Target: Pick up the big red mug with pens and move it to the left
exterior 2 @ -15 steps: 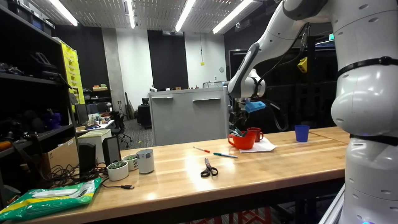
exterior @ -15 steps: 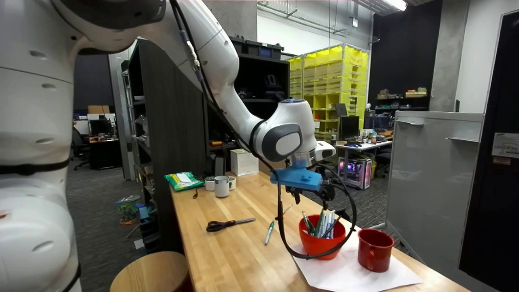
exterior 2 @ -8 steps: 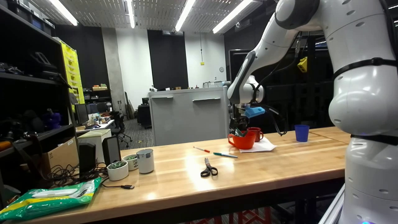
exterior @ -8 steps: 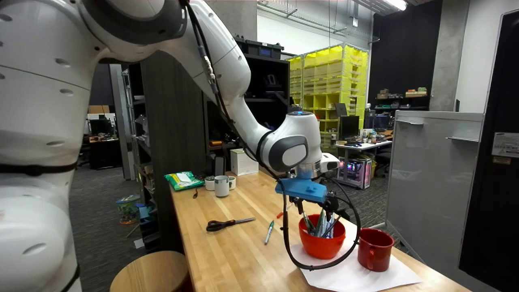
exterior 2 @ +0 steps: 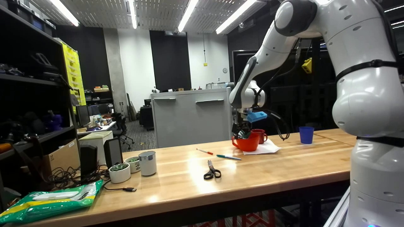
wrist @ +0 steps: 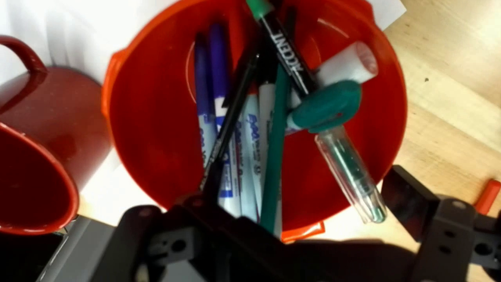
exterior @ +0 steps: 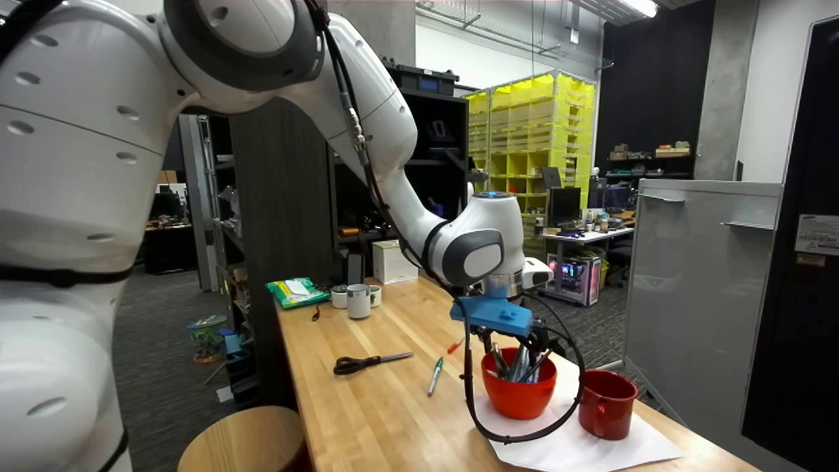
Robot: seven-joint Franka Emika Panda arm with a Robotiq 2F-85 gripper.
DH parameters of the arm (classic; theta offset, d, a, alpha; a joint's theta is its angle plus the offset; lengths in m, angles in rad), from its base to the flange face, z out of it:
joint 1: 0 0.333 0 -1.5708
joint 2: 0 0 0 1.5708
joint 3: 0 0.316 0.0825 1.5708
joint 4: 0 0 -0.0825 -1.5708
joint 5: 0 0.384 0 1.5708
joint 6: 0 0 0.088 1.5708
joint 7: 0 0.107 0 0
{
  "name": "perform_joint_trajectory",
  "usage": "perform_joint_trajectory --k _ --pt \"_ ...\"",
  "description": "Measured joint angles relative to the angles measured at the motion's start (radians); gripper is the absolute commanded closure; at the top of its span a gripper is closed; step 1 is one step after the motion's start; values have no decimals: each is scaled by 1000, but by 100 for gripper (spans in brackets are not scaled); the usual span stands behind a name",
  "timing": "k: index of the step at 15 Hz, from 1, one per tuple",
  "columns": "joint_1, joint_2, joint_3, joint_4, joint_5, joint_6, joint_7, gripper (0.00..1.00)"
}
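The big red mug [exterior: 518, 396] is wide, bright red and full of pens. It stands upright on white paper, and also shows in an exterior view [exterior 2: 247, 145] with its handle, and in the wrist view [wrist: 156, 102]. Several markers and pens [wrist: 244, 156] lean inside it, some reaching over the rim. My gripper [wrist: 307, 186] is open at the rim. One finger is over the pens; the other is just outside the rim on the wood side. In both exterior views the gripper [exterior: 511, 342] is low over the mug, its fingertips [exterior 2: 241, 130] partly hidden among the pens.
A dark red mug [exterior: 607, 408] stands close beside on the paper [exterior: 577, 452]. Scissors [exterior: 367, 362], a green pen [exterior: 435, 377] and a red-capped pen [exterior 2: 204, 151] lie on the table. A blue cup [exterior 2: 306, 135] stands near the arm base.
My gripper has come down from above the mug to its rim. The pens have tilted, and the mug has shifted very slightly.
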Motion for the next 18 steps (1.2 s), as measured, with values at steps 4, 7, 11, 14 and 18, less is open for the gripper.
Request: perform_joint_trajectory --k 4,7,11,14,18 --pt "-6 16 6 27 0 -18 0 0" --pt "-10 22 9 37 0 -22 0 0" --pt "-12 23 14 40 0 -22 0 0" --pt "-15 25 21 41 0 -22 0 0" --pt "-20 25 37 41 0 -21 -1 0"
